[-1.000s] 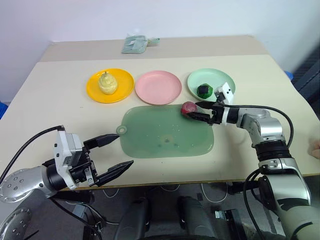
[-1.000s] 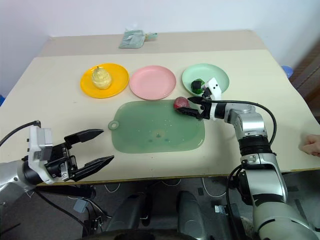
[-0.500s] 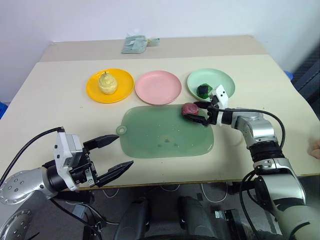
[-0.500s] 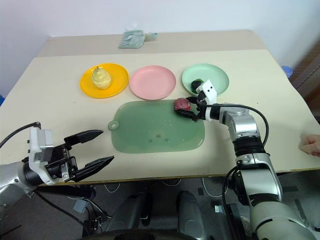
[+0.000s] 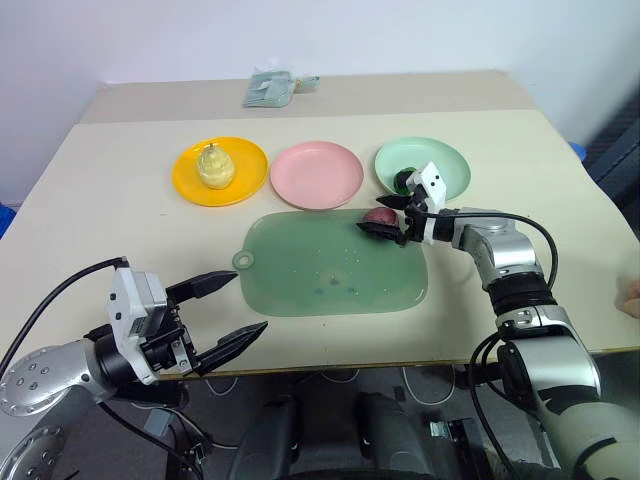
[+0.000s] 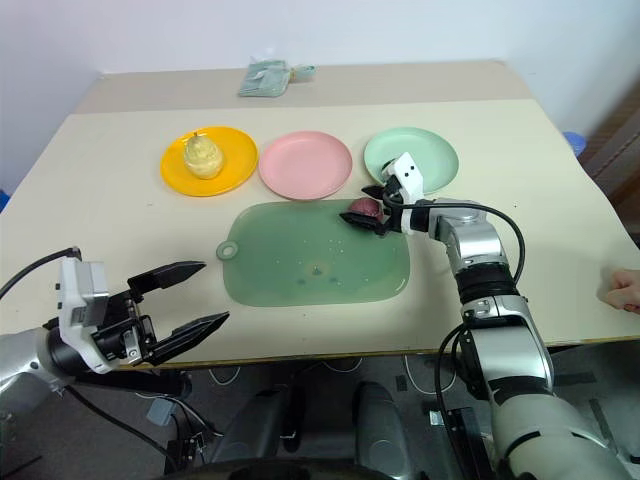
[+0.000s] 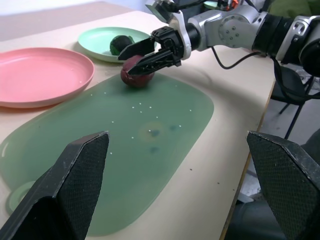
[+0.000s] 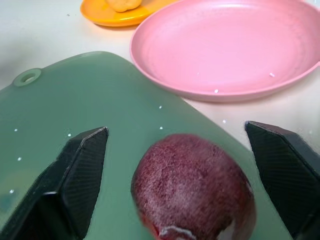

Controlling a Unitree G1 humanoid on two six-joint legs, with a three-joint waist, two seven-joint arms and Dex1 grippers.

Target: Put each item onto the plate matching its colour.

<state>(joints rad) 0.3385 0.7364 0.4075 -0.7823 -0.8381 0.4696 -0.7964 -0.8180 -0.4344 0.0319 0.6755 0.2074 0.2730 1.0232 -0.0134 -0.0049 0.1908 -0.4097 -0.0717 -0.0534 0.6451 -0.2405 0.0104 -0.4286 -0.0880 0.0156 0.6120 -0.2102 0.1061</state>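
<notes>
So two of the three are already sorted: the pear [image 5: 214, 166] is sitting on the yellow plate [image 5: 186, 176] and the green chunk [image 7: 119, 44] is on the green plate [image 5: 450, 165]. That leaves the ball [image 5: 378, 218], which is lying on the far right corner of the mat [image 5: 320, 270], just in front of the gap between the empty pink plate [image 5: 316, 175] and the green one.

The right gripper [image 5: 384, 214] is going for it. Its jaws are reaching around the ball, one finger on each side, partly open, and from the right wrist view there's daylight between the fingers [image 8: 80, 175] and the ball, so I wouldn't call it a grip yet. The ball looks like it's sitting on the mat, not lifted.

The left gripper [image 5: 235, 310] is hanging out near the front edge of the desk [image 5: 100, 230] with its jaws spread wide, holding nothing.

Next move, I'm guessing: finish the squeeze on the ball, lift it clear of the mat, carry it the short hop to the pink plate and let go. Round thing, so an off-centre pinch could make it squirt out and roll.
</notes>
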